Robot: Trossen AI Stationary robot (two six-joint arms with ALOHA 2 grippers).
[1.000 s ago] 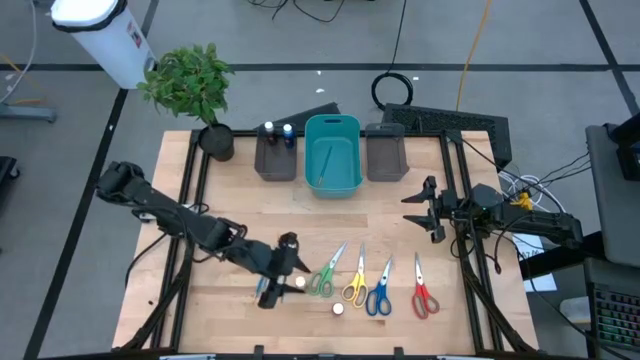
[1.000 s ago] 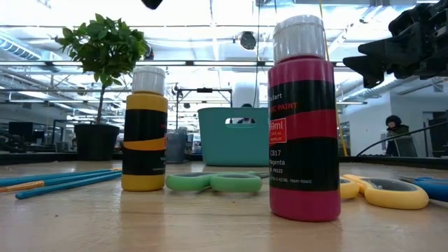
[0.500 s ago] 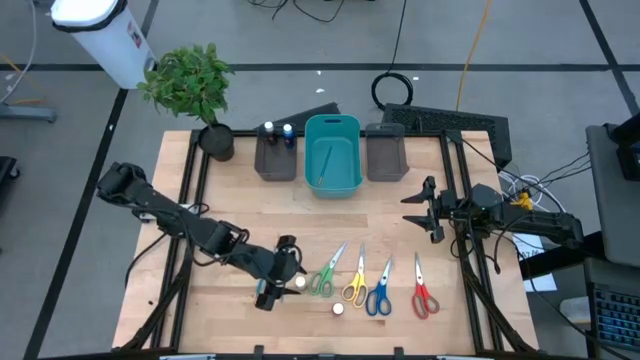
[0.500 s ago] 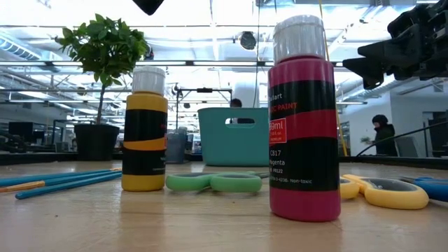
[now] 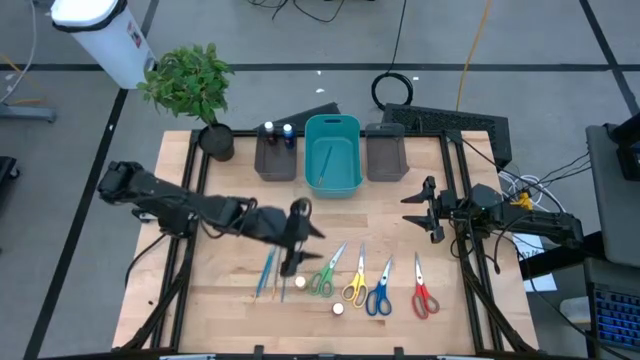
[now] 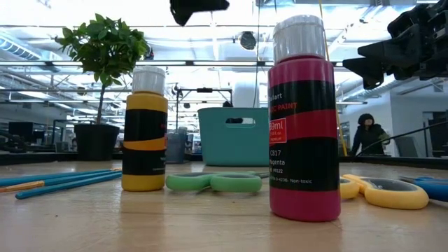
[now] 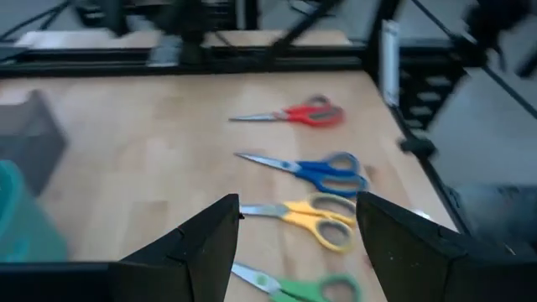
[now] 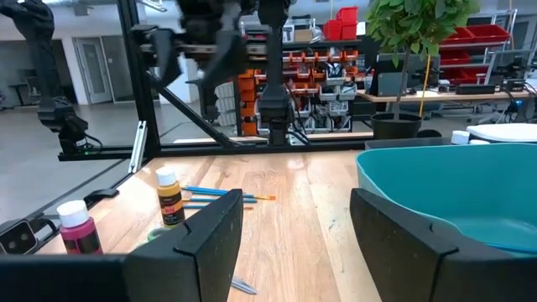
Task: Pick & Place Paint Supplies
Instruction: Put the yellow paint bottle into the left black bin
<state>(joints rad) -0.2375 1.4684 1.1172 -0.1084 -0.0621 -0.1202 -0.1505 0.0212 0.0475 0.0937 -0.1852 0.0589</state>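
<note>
Four scissors [image 7: 304, 189] beyond left tool [image 7: 295, 252]

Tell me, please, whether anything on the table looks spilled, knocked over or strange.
Nothing stands out. The yellow paint bottle and the magenta paint bottle stand upright with caps on, and the four scissors lie flat in a row. No spill shows on the table.

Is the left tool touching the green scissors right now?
Apart. The left wrist view shows the left tool open and empty, with the green scissors lying on the table below, bare wood visible between them.
</note>
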